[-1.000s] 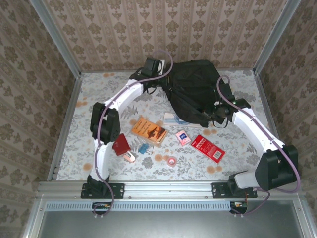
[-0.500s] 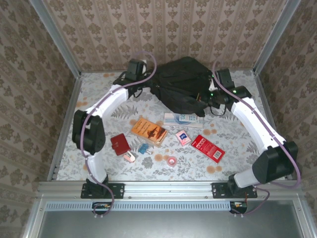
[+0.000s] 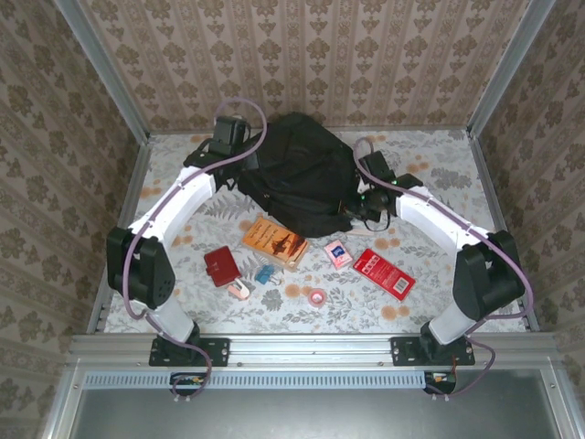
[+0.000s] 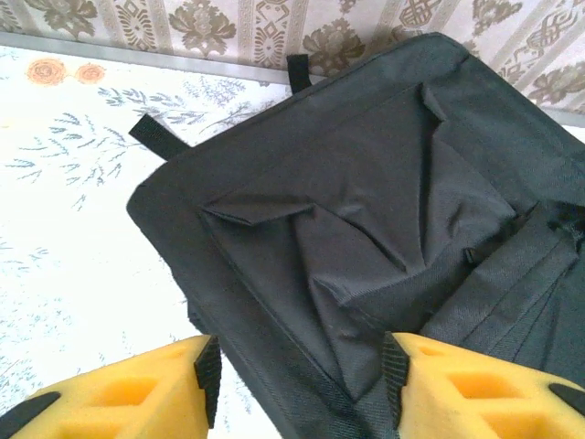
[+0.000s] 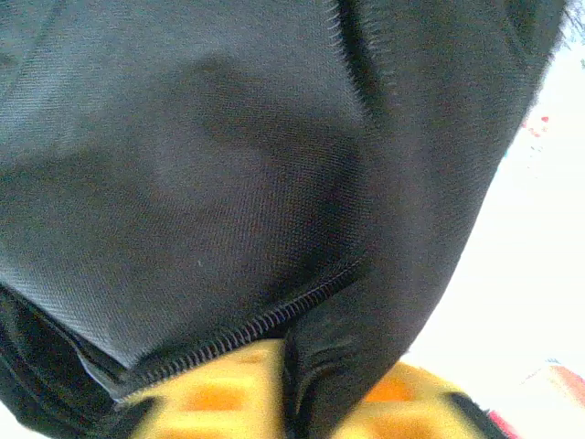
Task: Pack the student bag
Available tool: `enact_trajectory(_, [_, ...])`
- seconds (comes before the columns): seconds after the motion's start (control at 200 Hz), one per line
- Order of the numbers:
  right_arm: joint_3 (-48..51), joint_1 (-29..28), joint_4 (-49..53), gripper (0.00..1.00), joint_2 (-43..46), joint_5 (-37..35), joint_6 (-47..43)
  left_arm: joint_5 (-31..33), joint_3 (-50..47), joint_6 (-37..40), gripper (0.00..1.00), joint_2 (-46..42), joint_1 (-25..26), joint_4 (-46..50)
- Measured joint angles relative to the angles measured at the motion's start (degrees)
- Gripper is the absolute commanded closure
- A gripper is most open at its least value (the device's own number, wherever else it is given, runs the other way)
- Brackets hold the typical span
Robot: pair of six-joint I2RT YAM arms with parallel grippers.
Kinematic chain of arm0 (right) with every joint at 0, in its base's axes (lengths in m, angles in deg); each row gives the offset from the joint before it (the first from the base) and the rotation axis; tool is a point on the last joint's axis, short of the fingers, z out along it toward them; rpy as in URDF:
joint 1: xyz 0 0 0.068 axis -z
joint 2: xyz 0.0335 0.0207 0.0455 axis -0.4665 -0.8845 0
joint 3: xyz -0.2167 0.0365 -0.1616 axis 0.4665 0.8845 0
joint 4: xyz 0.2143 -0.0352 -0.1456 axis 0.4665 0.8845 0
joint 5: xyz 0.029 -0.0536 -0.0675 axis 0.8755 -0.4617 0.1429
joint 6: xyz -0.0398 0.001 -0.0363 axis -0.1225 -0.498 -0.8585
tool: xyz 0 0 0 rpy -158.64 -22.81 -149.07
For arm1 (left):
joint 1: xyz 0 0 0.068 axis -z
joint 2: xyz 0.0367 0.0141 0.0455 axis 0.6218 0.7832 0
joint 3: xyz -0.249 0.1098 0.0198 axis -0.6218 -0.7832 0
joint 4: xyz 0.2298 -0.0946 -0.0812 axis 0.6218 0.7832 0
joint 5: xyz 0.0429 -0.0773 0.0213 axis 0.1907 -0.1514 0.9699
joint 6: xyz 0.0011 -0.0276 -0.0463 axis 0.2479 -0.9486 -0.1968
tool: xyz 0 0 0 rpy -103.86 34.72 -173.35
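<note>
Student bag point(image 3: 297, 174) lies on the table point(image 3: 366, 309); interior hidden.

Bag point(image 4: 366, 210) cut off by right and bottom edges in left wrist view; left gripper point(image 4: 297, 370) pads cut off by the bottom edge; right wrist view close and blurred; right gripper point(image 5: 291, 389) pads also cut by the bottom edge, fold of bag between them, pinched or loose can't tell; red scrap point(image 5: 559, 382) at corner cut off, unreadable; from above, pink ring point(image 3: 318, 296), blue bit point(image 3: 264, 273) and pale bit point(image 3: 239, 289) too small to name; both grippers' fingers lost against the black bag there.
</note>
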Motion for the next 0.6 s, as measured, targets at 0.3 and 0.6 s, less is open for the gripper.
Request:
enact_trajectory(0.3, [2.05, 1.29, -2.32, 0.22, 7.50, -8.35, 4.13, -0.15, 10.67, 9.29, 0.38, 3.02, 9.25, 5.25])
enact_trajectory(0.6, [-3.82, 5.75, -1.18, 0.31, 0.81, -8.17, 4.48, -8.83, 14.93, 11.52, 0.38, 9.90, 11.74, 5.90])
